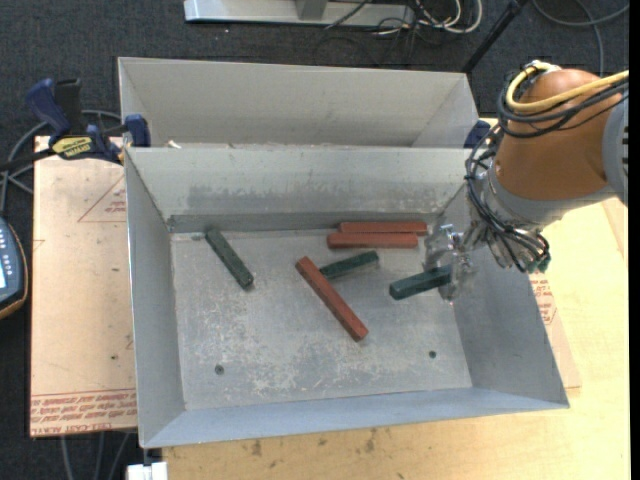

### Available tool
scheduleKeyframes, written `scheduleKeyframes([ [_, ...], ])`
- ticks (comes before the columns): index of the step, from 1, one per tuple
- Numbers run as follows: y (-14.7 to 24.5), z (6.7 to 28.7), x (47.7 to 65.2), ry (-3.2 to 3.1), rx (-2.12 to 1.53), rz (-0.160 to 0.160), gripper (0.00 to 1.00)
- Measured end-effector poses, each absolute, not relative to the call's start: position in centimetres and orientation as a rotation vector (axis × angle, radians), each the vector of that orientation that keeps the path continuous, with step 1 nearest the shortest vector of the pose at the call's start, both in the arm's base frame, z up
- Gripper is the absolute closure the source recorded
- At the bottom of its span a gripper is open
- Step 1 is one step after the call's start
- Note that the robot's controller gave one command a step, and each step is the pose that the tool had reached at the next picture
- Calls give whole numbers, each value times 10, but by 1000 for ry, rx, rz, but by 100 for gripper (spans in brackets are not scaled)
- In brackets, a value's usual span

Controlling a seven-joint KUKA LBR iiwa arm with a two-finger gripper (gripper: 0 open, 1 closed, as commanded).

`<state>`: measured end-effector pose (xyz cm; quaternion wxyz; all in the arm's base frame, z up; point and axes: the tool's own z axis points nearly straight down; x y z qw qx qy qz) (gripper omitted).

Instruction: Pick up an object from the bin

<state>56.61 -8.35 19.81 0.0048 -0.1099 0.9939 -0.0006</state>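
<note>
You are looking at a task that is, by judgement, standing at the grasp stage, with no lift completed. Taking the long red-brown bar [331, 298] lying slantwise in the middle of the bin [300, 183] as your reference, the pincer [447, 268] is sitting low in the bin to the right of that bar, near the right wall. A short dark green bar [418, 286] is lying to the right of the reference bar, well apart from it, and its far end is reaching the pincer. You are not able to tell how far open the pincer is, nor whether it is gripping this green bar or only touching it. The green bar is appearing to rest on or close to the bin floor, so the closing (if not made) and the raising are, by judgement, what is remaining. A second dark green bar [350, 265] is lying just to the right of the reference bar's upper part, two red-brown bars [378, 234] are lying beyond that at the back wall, and a third green bar [229, 258] is lying well to the left.
</note>
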Motion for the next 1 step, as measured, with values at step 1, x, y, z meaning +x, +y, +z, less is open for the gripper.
scheduleKeyframes([
  [1, -95, 236, 557, 3114, -353, -3, 100],
])
